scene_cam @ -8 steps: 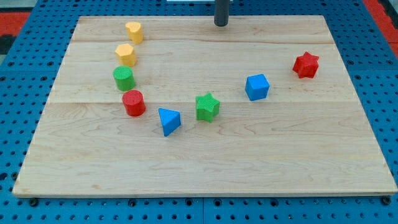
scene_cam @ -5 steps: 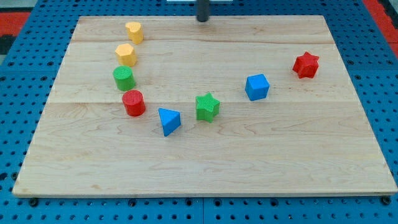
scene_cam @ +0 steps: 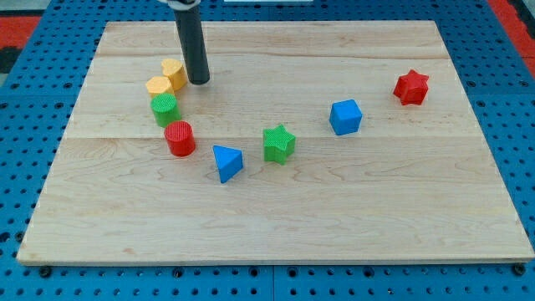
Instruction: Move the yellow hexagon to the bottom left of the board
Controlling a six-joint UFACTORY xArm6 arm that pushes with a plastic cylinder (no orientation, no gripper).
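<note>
The main risk is the crowding on the view's left of my tip [scene_cam: 199, 82]. The yellow hexagon [scene_cam: 158, 86] sits wedged between another yellow block [scene_cam: 174, 73], whose shape I cannot make out, and the green cylinder [scene_cam: 165, 109]; it touches or nearly touches both. The red cylinder [scene_cam: 179, 138] lies just beyond the green one, toward the view's bottom. A push from where my tip stands now would likely reach the other yellow block first and shove the whole cluster along, so the wrong block travels or the hexagon slips sideways off the line. The green and red cylinders also stand just to the right of the way to the surface's [scene_cam: 276, 217] bottom-left corner, and they could jam against the hexagon or be dragged with it.

My tip rests on the surface just beside the other yellow block, on its right in the view. The yellow hexagon lies to the left of my tip and slightly toward the view's bottom, with that other yellow block partly between them, so my tip does not touch the hexagon. It is far from the bottom-left corner, up in the upper-left part of the surface.

There are no fingers on this rod, so nothing opens, closes or grips; it can only push.
</note>
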